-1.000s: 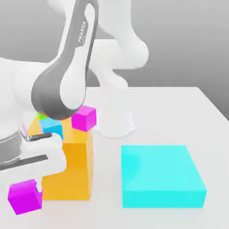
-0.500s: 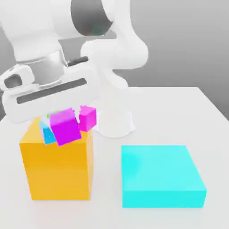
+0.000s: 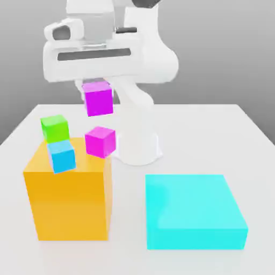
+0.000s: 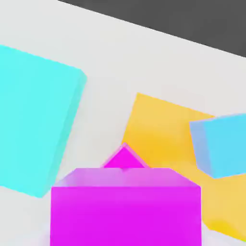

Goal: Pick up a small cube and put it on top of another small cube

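Note:
My gripper [image 3: 98,87] hangs under the white hand, shut on a small magenta cube [image 3: 99,100] held in the air. Just below it a second small magenta cube [image 3: 100,141] rests at the back right corner of the orange block [image 3: 70,204]. In the hand view the held cube [image 4: 125,214] looms close, and a corner of the lower magenta cube [image 4: 124,159] peeks out beyond it over the orange block [image 4: 161,132].
A small blue cube [image 3: 62,156] sits tilted on the orange block's top, with a small green cube [image 3: 55,128] at the block's back left. A flat cyan block [image 3: 193,210] lies on the white table [image 3: 231,129] at the exterior view's right. The arm's base stands behind.
The gripper has carried the magenta cube up from the table's front left, over the orange block, to a spot above the other magenta cube. The green cube has come into sight.

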`<state>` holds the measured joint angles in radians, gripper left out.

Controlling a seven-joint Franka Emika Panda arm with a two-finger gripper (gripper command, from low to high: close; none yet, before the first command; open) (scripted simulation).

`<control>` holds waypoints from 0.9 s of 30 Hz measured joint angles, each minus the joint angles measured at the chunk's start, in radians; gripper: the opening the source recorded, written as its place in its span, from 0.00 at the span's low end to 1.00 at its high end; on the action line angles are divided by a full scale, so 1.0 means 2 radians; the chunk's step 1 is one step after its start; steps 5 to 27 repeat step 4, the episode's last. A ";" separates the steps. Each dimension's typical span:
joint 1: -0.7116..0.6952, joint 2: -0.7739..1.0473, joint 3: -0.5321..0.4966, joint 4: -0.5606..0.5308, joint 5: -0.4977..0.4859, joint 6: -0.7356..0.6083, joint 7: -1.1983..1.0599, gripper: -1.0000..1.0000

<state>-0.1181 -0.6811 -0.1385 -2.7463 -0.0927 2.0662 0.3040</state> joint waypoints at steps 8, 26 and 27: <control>-0.001 0.005 -0.001 -0.012 -0.001 0.018 0.000 1.00; -0.001 0.005 -0.001 -0.012 -0.001 0.018 0.000 1.00; -0.001 0.005 -0.001 -0.012 -0.001 0.018 0.000 1.00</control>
